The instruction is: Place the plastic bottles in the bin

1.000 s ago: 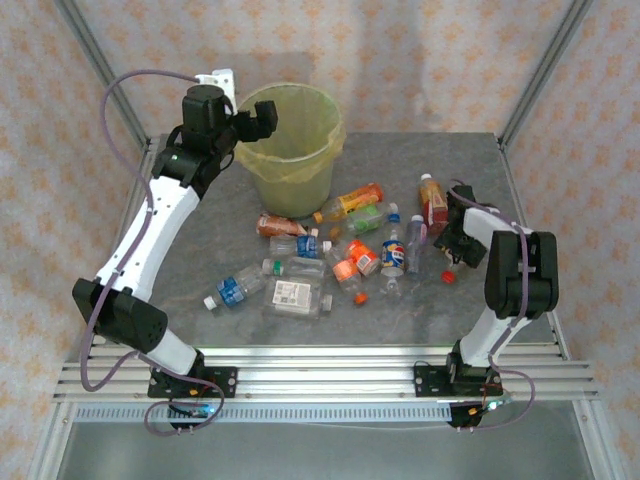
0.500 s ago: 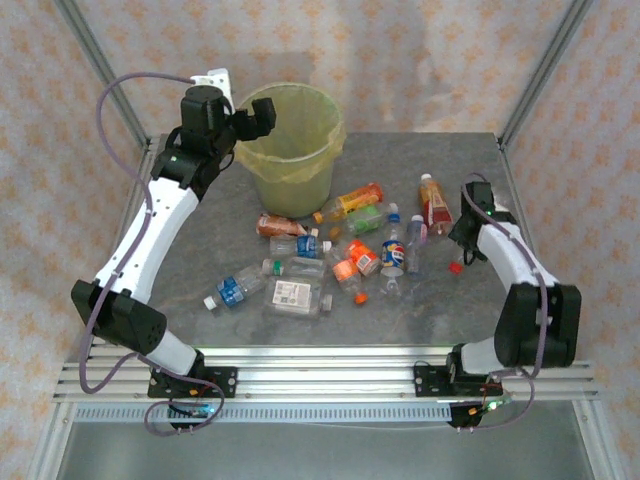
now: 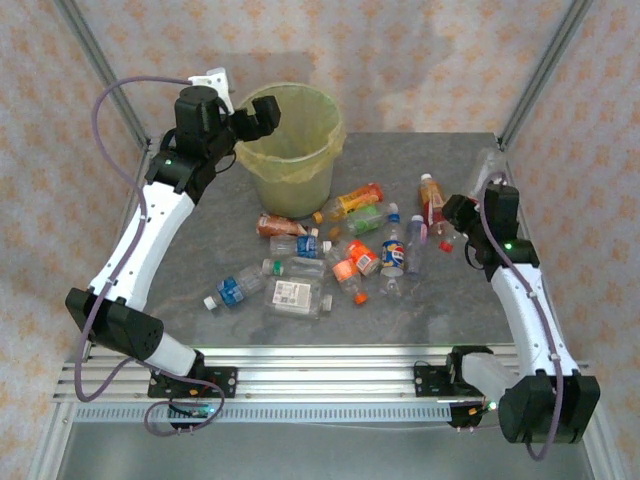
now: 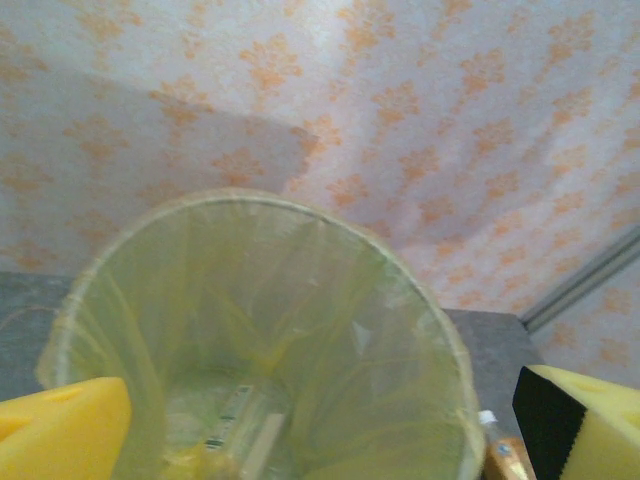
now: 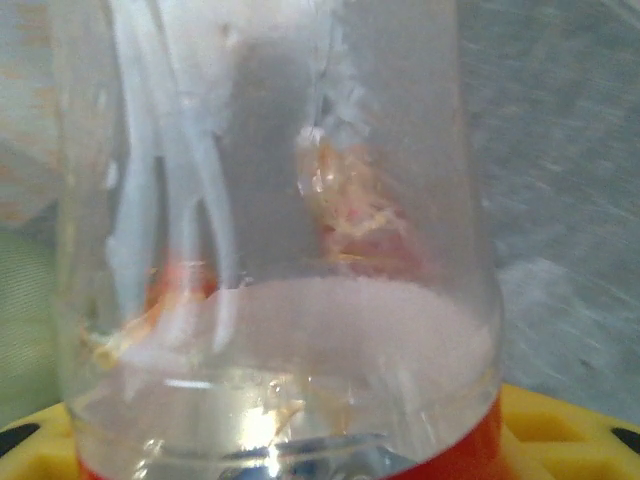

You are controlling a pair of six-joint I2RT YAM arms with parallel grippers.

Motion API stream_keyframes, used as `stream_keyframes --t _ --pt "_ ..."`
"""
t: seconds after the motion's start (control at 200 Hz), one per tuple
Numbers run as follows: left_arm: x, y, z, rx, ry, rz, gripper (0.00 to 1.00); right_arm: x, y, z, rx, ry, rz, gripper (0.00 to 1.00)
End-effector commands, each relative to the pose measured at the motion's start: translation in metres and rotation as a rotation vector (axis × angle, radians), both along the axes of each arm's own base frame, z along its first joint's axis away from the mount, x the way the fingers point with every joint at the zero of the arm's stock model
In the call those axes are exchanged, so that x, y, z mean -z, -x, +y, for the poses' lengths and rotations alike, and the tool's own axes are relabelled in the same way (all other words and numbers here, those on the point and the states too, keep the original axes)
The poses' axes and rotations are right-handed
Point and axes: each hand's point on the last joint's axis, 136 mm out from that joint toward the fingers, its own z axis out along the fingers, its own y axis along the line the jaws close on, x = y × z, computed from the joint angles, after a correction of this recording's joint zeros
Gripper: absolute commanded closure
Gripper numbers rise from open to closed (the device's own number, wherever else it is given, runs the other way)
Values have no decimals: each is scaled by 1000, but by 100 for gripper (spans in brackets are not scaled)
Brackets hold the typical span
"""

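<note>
My right gripper (image 3: 459, 218) is shut on a clear plastic bottle (image 3: 486, 165) with red at its neck, held off the table at the right. In the right wrist view that bottle (image 5: 280, 200) stands close in front of the lens, with a yellow finger pad (image 5: 565, 425) beside its red band. Several more plastic bottles (image 3: 330, 255), with orange, blue, green and red labels, lie scattered across the middle of the table. The pale yellow-green bin (image 3: 300, 92) stands at the back left. My left gripper (image 3: 255, 118) hangs open over its left rim. In the left wrist view, the left gripper (image 4: 320, 430) looks down into the bin (image 4: 300, 205), where a bottle (image 4: 240, 425) lies.
The grey table (image 3: 440, 300) ends at an aluminium rail along the near edge. Slanted frame posts (image 3: 535, 70) rise at the back corners. A red-labelled bottle (image 3: 432, 205) lies just left of my right gripper.
My right gripper has closed on the bottle, lifted it off the table and carried it up and toward the back as the arm stretched out. The left arm has barely moved.
</note>
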Motion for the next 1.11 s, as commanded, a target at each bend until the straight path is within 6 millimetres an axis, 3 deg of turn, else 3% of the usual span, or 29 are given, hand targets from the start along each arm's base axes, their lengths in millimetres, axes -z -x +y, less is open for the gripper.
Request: stream_keyframes --t 0.0,0.205,0.365,0.565,0.736,0.781,1.101 --pt "-19 7 -39 129 65 -33 0 -26 -9 37 -165 -46 -146 71" --pt "-16 16 -111 321 69 -2 0 -54 -20 79 -301 -150 -315 70" --pt "-13 28 -164 460 39 22 0 -64 -27 103 -367 -193 -370 70" --pt "-11 35 -210 573 36 38 0 -70 -31 140 -460 -179 -386 70" --pt "-7 43 -234 659 -29 56 0 -71 -32 168 -539 -179 -379 70" --pt "8 36 -241 664 -49 89 0 -72 -32 175 -559 -179 -379 70" --pt "38 18 -249 634 -64 178 0 -81 -20 204 -650 -154 -407 70"
